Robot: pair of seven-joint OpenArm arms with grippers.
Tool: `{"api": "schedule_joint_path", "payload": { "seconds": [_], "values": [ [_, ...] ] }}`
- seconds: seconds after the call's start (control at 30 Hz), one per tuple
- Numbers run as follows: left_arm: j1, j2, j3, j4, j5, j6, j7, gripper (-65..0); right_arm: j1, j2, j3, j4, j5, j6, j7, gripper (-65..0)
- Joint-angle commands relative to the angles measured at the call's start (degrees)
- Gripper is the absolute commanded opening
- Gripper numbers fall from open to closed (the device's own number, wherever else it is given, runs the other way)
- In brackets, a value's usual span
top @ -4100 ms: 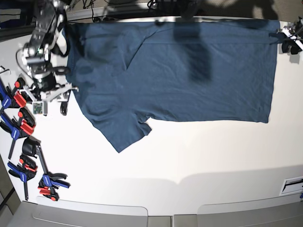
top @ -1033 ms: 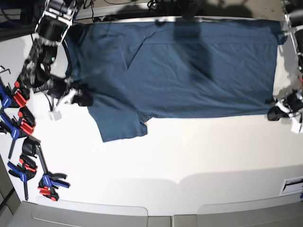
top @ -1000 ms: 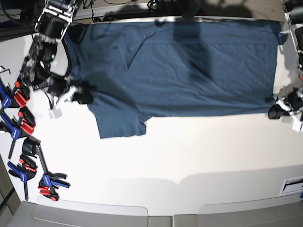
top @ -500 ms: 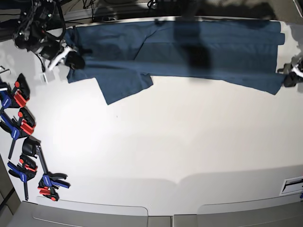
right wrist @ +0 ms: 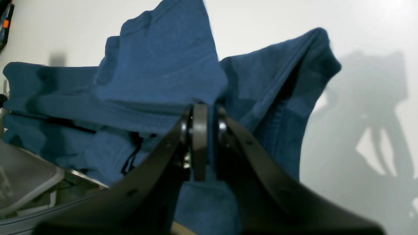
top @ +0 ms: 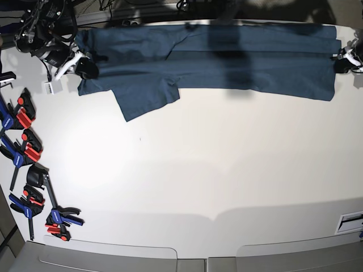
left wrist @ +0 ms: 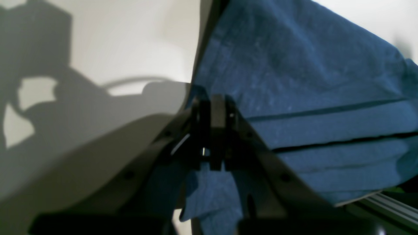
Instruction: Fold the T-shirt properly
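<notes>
The dark navy T-shirt [top: 227, 56] lies as a long narrow band along the table's far edge, its near half doubled over the far half. One sleeve [top: 144, 99] sticks out toward me at the left. My right gripper [top: 88, 67] is at the band's left end, shut on the T-shirt's shoulder edge; the right wrist view shows the fingertips [right wrist: 199, 140] pinching bunched cloth [right wrist: 163, 75]. At the band's right end, my left gripper [top: 340, 58] is shut on the hem corner, its fingertips [left wrist: 212, 130] clamped on layered fabric [left wrist: 294, 81].
Several blue and red clamps [top: 25, 153] lie along the left edge of the white table [top: 198, 170], with more near the front left corner [top: 57, 218]. A small white camera mount sits on the right arm. Cables run behind the far edge.
Both grippers carried the shirt's near edge toward the far side, folding the wide spread shirt into a narrow band. In the last half second the right-end corner moved further back and flattened.
</notes>
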Motion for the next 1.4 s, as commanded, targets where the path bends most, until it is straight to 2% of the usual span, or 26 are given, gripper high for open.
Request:
{"api": "schedule_joint_path", "payload": {
  "seconds": [0.0, 0.13, 0.17, 0.2, 0.23, 0.27, 0.3, 0.33, 0.43, 0.6, 0.67, 0.77, 0.9, 1.17, 1.27, 1.33, 1.37],
  "values": [
    [-0.1, -1.8, -0.7, 0.9, -0.8, 0.0, -0.9, -65.0, 0.3, 1.0, 0.5, 1.0, 0.8, 0.3, 1.3, -65.0],
    [-0.1, -1.8, -0.7, 0.9, -0.8, -0.1, -0.8, -65.0, 0.3, 1.0, 0.5, 1.0, 0.8, 0.3, 1.2, -65.0],
    [-0.1, -1.9, -0.7, 1.0, -0.8, -0.2, -0.6, -60.4, 0.3, 1.0, 0.5, 1.0, 0.8, 0.3, 1.2, -65.0],
    [-0.1, -2.1, -0.7, 1.2, -0.8, -0.8, -0.5, -52.3, 0.3, 1.0, 0.5, 1.0, 0.9, 0.3, 1.2, -59.6],
    [-0.1, -2.5, -0.7, 1.7, -0.8, -1.8, -0.5, -45.8, 0.3, 1.1, 0.5, 1.0, 0.9, 0.3, 1.3, -50.5],
    [-0.1, -2.8, -1.1, 2.4, -0.8, -2.3, -0.5, -42.2, 0.3, 1.2, 0.5, 1.1, 0.9, 0.3, 1.4, -43.0],
    [-0.1, -3.0, -1.9, 3.4, -0.8, -2.4, -0.5, -41.6, 0.4, 1.4, 0.5, 1.4, 1.1, 0.3, 1.6, -38.7],
    [-0.1, -3.2, -3.0, 4.6, -0.8, -2.4, -0.5, -41.6, 0.5, 1.6, 0.7, 1.9, 1.7, 0.3, 1.9, -37.8],
    [-0.1, -3.2, -7.8, 9.7, -0.8, -2.4, -1.0, -41.6, 0.8, 2.2, 1.4, 4.6, 3.8, 0.3, 3.5, -37.9],
    [-0.1, -3.2, -15.0, 16.4, -0.8, -2.4, -4.2, -41.6, 6.4, 1.5, 1.9, 6.2, 2.1, 0.3, 5.7, -37.9],
    [-0.1, -3.2, -16.5, 17.0, -0.8, -2.4, -4.8, -41.6, 9.0, 0.1, 1.8, 6.0, -2.1, 0.3, 8.9, -37.9],
    [0.0, -3.0, -16.7, 16.9, -0.7, -1.4, -4.6, -41.5, 12.2, -2.2, 0.2, 4.7, -12.4, 0.3, 15.3, -37.7],
    [0.1, -2.7, -16.7, 16.9, -0.7, -1.3, -4.7, -41.5, 16.3, -3.0, -5.3, -2.2, -18.4, 0.3, 18.5, -28.6],
    [0.2, -2.7, -16.7, 16.9, -0.6, -1.3, -4.8, -41.5, 26.0, -3.0, -17.0, -22.7, -19.4, -0.5, 18.4, -27.3],
    [0.4, -2.7, -16.7, 16.9, -0.3, -1.3, -4.8, -41.5, 28.0, -3.5, -20.2, -26.4, -19.4, -1.2, 15.9, -27.5],
    [0.4, -2.7, -16.7, 16.9, -0.3, -1.3, -4.8, -41.5, 28.9, -4.2, -21.8, -26.9, -19.4, -1.2, 12.3, -30.9],
    [0.4, -2.7, -16.7, 16.9, -0.3, -1.3, -4.8, -41.5, 29.4, -4.5, -22.6, -26.9, -19.3, -1.2, 10.3, -35.3]
  ]
}}
